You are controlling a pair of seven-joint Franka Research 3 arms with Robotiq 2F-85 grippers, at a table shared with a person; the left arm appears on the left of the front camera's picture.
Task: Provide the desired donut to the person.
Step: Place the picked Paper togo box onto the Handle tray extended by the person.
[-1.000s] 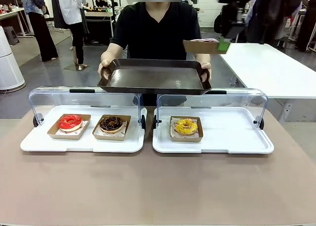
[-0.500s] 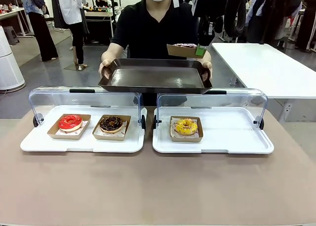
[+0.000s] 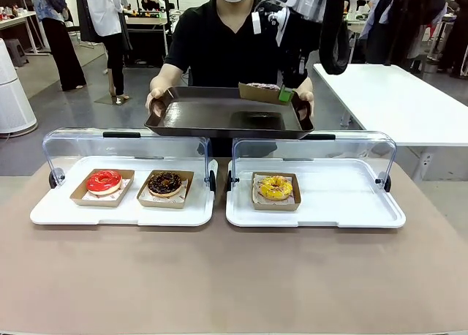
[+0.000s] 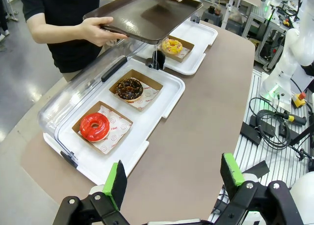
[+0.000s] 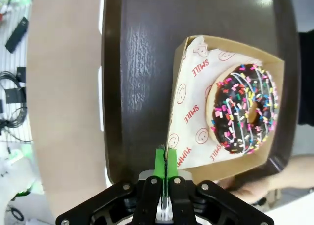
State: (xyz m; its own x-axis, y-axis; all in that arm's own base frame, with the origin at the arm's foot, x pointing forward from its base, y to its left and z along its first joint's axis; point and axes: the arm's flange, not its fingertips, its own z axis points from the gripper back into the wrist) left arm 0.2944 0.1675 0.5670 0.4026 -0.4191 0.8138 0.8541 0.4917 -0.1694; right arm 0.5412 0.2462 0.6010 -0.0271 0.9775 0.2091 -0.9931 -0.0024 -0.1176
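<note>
While the person (image 3: 227, 42) in the black T-shirt holds a dark brown serving tray (image 3: 212, 115) out over the display cases with both hands, the right gripper (image 3: 286, 95) hangs above its far right corner. In the right wrist view its green pads (image 5: 159, 161) are pressed together on the thin upright wall of a cardboard tray (image 5: 228, 47), with no gap to see between them. The sprinkled chocolate donut (image 5: 244, 108) is not between the jaws. It lies on the printed paper liner (image 5: 191, 112) inside the carton, beyond the fingertips and off to the right in that view, toward the side of the carton away from the pinched wall. The carton is over the brown tray's surface. Whether its base touches the surface I cannot tell.

The left gripper (image 4: 174, 175) is above the near edge of the brown table (image 4: 196, 136), its jaws spread wide and holding nothing. Ahead of it, well apart from its fingers, the white display tray (image 4: 162, 104) carries a red-glazed donut (image 4: 94, 126) and a chocolate donut (image 4: 129, 89), each in its own carton, and a yellow donut (image 4: 172, 46) sits in the next case, partly under the person's tray.
</note>
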